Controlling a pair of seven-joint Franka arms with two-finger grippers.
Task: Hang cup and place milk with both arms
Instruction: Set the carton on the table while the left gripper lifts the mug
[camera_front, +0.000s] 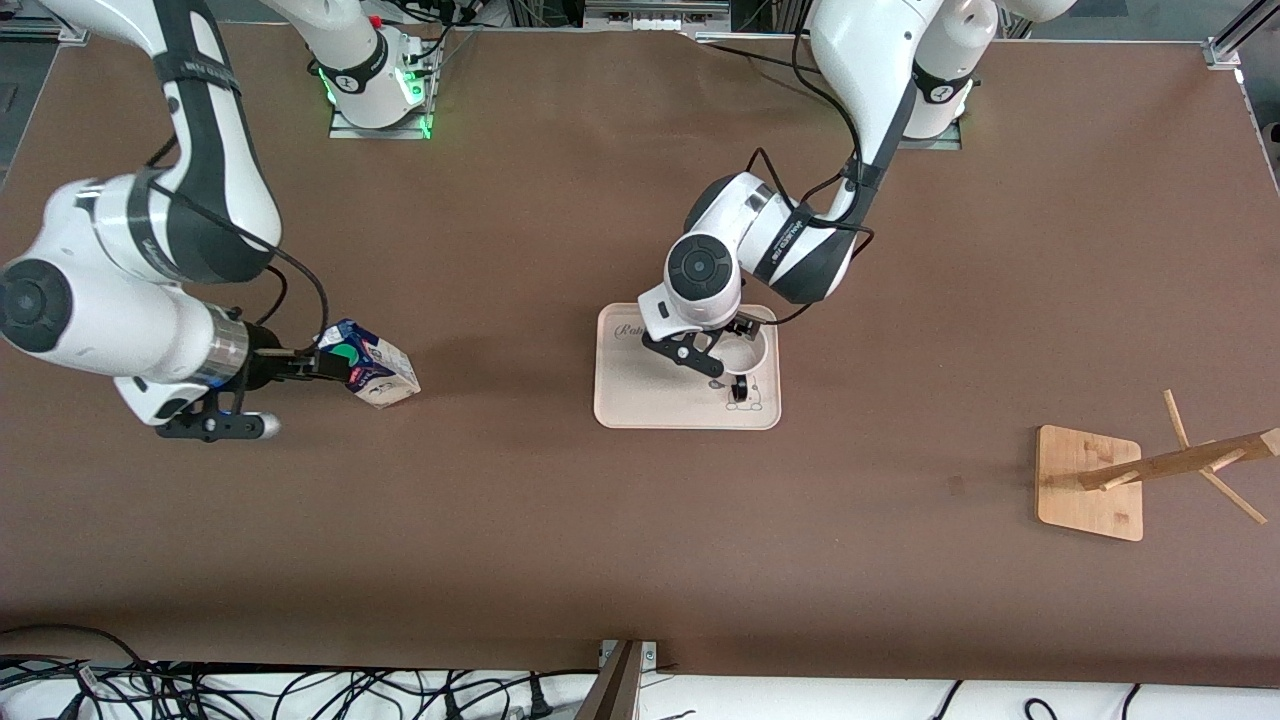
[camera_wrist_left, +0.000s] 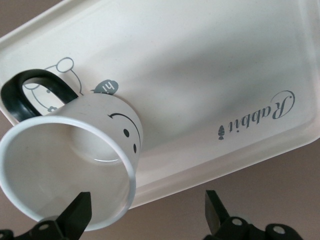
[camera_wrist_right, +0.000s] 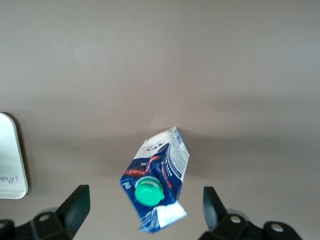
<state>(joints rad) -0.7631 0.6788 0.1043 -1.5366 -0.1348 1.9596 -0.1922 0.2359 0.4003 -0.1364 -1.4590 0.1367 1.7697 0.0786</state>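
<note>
White smiley cup (camera_wrist_left: 75, 165) and green-topped milk (camera_wrist_right: 157, 180) sit before wide-spread claws.

1. You have the cup (camera_front: 741, 358) on the tray (camera_front: 640, 395) at mid-table.
2. Your milk (camera_front: 368, 364) sits on the table (camera_front: 640, 520), well apart from the tray, toward the right arm's end.
3. The wooden cup rack (camera_front: 1150, 470) stands toward the left arm's end, nearer the front camera than the tray.
</note>
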